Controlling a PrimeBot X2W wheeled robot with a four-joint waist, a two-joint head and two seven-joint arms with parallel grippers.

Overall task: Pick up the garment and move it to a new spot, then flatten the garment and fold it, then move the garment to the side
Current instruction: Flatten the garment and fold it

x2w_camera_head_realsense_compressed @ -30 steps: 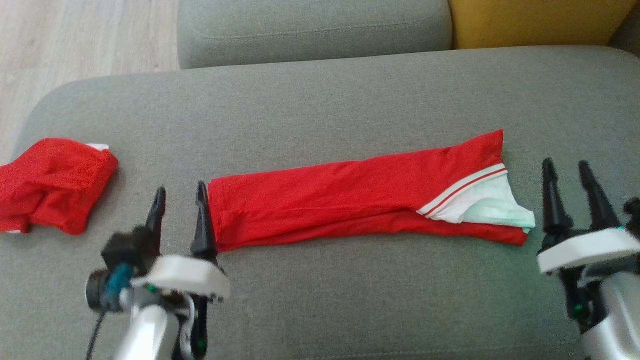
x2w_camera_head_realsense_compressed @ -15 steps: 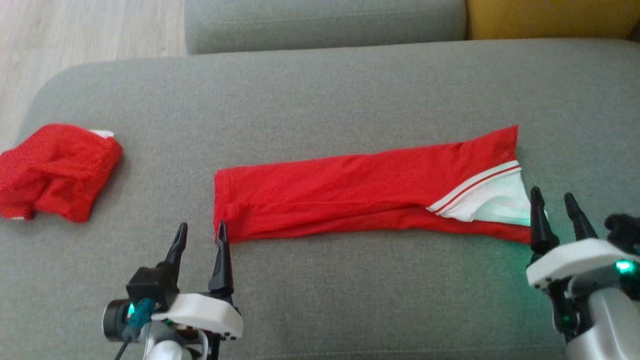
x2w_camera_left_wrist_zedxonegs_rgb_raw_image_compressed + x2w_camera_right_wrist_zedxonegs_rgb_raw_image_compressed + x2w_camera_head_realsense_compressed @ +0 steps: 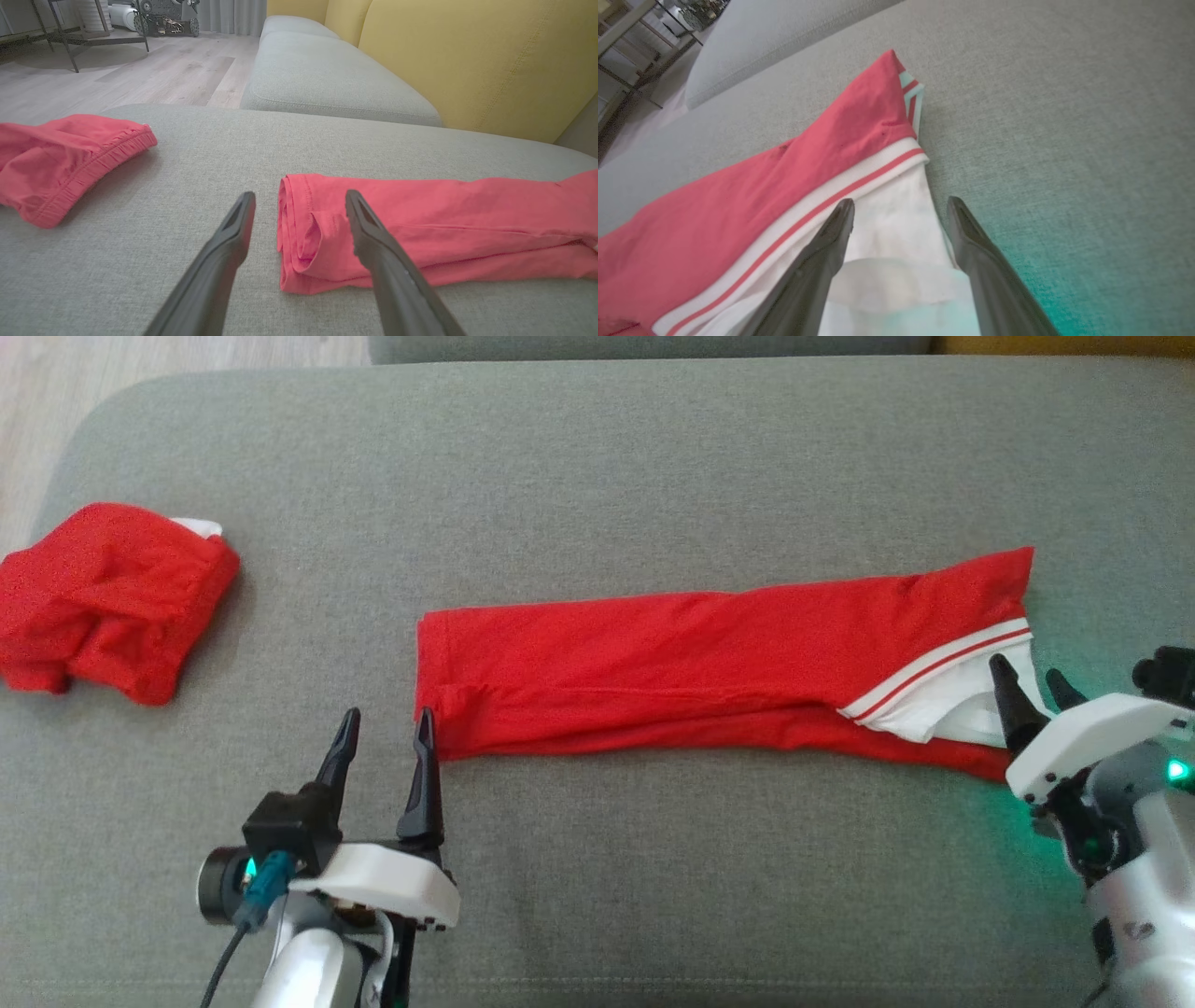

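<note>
Head view's middle is spanned sideways by the long red garment (image 3: pixel 709 677) on the sofa (image 3: pixel 597 476), its left end met by the left gripper (image 3: pixel 387 716), its right by the right gripper (image 3: pixel 1026 668), both spread empty.

We see a wide grey woven-fabric sofa seat (image 3: pixel 597 448), and beside it a second grey seat cushion (image 3: pixel 327 84). Behind stand yellow upholstered back cushions (image 3: pixel 467 60). The pale wooden plank floor (image 3: pixel 140 74) carries a dark metal-legged table (image 3: pixel 100 41) near a grey curtain (image 3: pixel 233 16).
</note>
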